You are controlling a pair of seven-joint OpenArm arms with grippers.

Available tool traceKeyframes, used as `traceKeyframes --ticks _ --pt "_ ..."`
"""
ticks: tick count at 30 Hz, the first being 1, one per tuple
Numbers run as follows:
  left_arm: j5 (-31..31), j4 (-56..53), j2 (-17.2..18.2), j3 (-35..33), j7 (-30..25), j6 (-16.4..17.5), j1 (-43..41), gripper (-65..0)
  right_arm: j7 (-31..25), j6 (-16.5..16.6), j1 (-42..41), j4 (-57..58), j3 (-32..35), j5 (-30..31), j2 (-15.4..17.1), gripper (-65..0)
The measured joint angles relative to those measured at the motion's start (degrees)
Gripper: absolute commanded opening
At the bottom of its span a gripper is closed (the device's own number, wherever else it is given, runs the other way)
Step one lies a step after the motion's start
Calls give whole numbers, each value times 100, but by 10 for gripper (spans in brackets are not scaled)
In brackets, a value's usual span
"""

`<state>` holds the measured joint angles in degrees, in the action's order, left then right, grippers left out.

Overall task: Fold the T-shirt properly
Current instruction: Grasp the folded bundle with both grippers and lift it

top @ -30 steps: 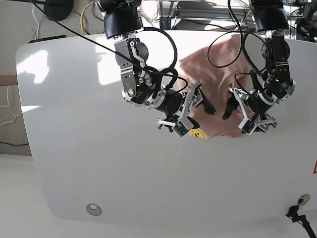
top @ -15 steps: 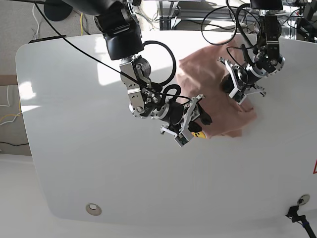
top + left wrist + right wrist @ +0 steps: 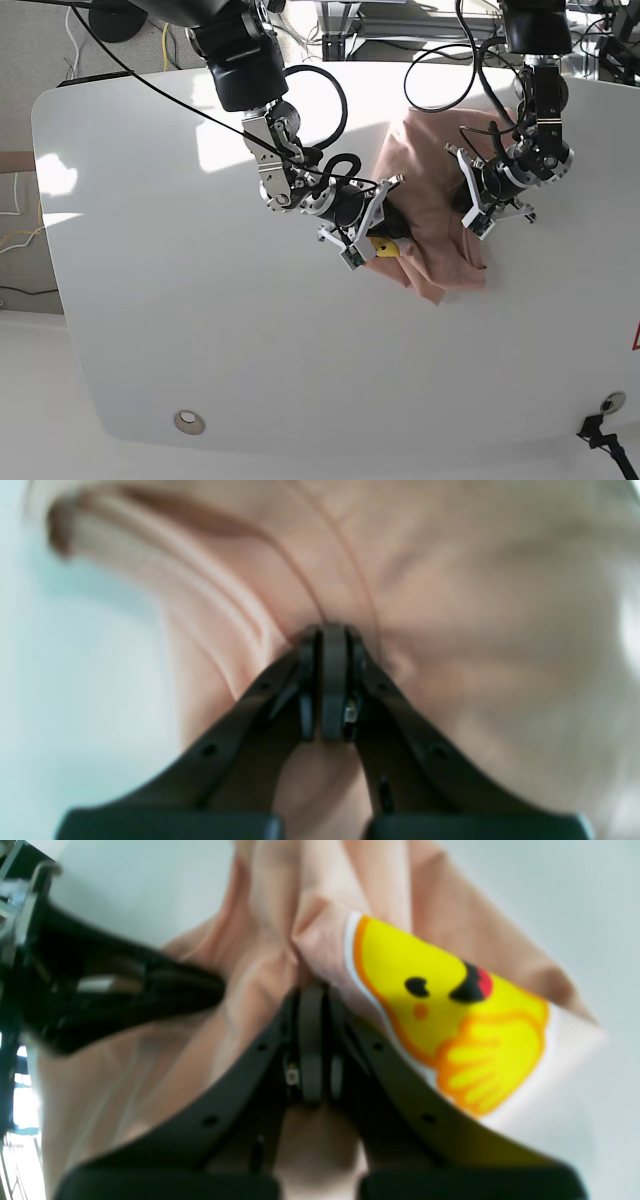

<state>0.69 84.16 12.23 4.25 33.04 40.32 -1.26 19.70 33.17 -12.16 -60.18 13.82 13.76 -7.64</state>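
The salmon-pink T-shirt [image 3: 432, 205] lies bunched on the white table [image 3: 200, 300], between my two arms. My right gripper [image 3: 388, 238] comes in from the left of the base view and is shut on a pinch of cloth next to the yellow cartoon print [image 3: 450, 1025]. In its own wrist view, the right gripper [image 3: 312, 990] has its jaws pressed together with fabric folded over them. My left gripper [image 3: 470, 205] holds the shirt's right side. In its wrist view, the left gripper [image 3: 327, 635] is shut on a ridge of pink T-shirt [image 3: 450, 605] fabric.
A round metal fitting [image 3: 188, 422] sits in the table near its front left corner. Cables and stands [image 3: 340, 25] crowd the area behind the table's far edge. A black connector [image 3: 598, 430] shows at the bottom right, beyond the table's corner.
Both grippers went from open to shut on the shirt. The left gripper moved down and back, toward the table's far edge. The shirt has been gathered from a spread patch into a narrower bunch between the arms.
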Motion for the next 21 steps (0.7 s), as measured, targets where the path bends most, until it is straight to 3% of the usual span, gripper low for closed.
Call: traceKeyframes --ticks 5,8,13,18,21 --pt "-28 -531 122 -809 -7 -42 673 -650 92 -2 831 -1043 -28 -4 382 -650" --pt "-24 -605 81 -1080 24 -37 881 -650 479 4 1224 -1779 -22 9 616 -650" --pt "52 129 129 -1060 118 -11 787 -650 782 -433 1386 -2905 -11 -11 835 -650" --pt "-35 1143 101 -564 11 -17 487 -650 1213 -557 960 -3401 22 -2 789 -650" --pt "103 1386 151 -468 201 -37 127 -650 1298 -603 772 -3327 -11 -7 551 -650"
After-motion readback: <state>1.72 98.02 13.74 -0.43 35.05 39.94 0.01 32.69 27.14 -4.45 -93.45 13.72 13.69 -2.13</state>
